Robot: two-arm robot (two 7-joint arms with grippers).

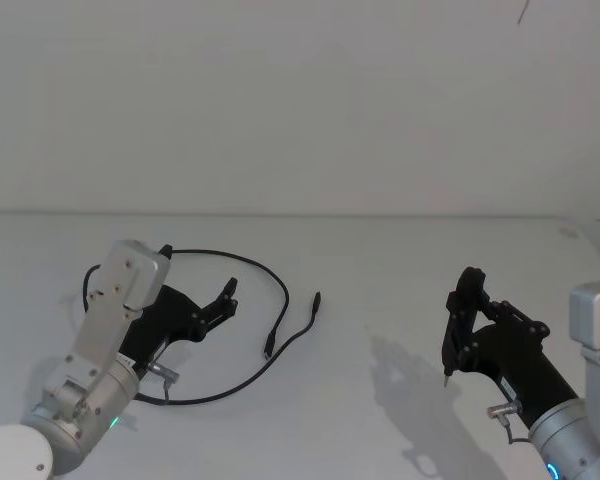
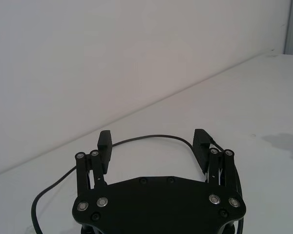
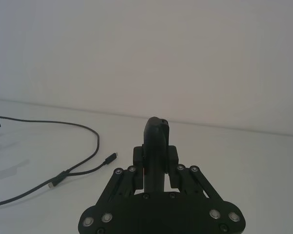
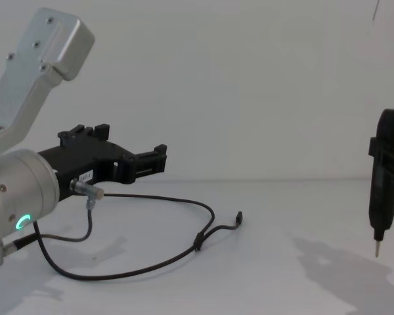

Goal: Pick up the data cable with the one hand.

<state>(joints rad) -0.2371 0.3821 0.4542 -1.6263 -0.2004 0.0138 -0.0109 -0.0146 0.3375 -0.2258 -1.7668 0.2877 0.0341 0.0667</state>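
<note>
Data cable (image 4: 198, 244) loops around and below the left hand (image 1: 229, 296)

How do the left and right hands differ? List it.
The left hand is open, its jaws apart; the right hand is shut on a black pointed tool. The left hand sits by the data cable; the right hand is well clear of it. Both are black.

Black data cable (image 4: 197, 243) on white table (image 1: 380, 260). Left gripper (image 1: 230, 296) black, small white label, silver wrist (image 4: 20, 190), glowing green ring (image 4: 21, 222). Right gripper (image 3: 156, 127) black, its tool silvery at the tip.
</note>
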